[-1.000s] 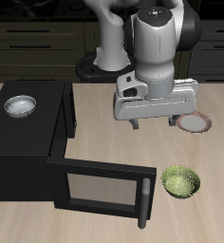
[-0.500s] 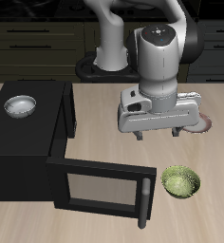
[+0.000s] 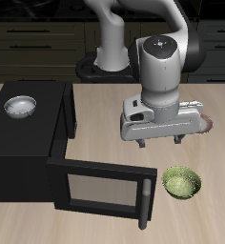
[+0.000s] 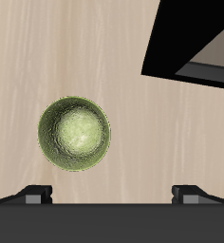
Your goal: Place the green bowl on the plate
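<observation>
Claw (image 3: 160,143) fingers stand wide apart, holding and touching nothing, above bare table (image 3: 105,229). Green bowl (image 3: 182,182) sits upright near the table's front edge, beside the open black microwave door (image 3: 100,183). Plate (image 3: 210,122) lies farther back, mostly hidden. No readable writing seen.

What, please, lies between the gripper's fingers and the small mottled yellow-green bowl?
Only bare wooden tabletop. The wrist view shows nothing between the gripper and the green bowl; the exterior view shows the bowl alone near the front edge.
</observation>
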Tool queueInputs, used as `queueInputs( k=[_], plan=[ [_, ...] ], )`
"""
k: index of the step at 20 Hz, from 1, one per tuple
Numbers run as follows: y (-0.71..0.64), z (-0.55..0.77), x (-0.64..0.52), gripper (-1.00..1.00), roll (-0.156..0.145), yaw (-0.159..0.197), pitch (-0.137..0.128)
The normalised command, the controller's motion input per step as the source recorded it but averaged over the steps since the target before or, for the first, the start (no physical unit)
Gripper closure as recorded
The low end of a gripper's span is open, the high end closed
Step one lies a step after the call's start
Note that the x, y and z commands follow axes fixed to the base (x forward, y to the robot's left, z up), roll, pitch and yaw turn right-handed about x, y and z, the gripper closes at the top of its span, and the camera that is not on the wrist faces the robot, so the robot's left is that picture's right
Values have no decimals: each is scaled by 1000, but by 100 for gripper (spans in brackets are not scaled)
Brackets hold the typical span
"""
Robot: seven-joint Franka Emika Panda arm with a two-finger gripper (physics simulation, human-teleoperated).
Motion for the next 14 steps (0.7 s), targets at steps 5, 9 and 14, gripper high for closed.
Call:
queueInputs(
  k=[5,9,14],
  plan=[
    [105,-276,-20,-100,23,6,7],
    [-1,-222,44,-100,-2,-5,17],
    [-8,-224,-13,-100,-2,-14,29]
  ],
)
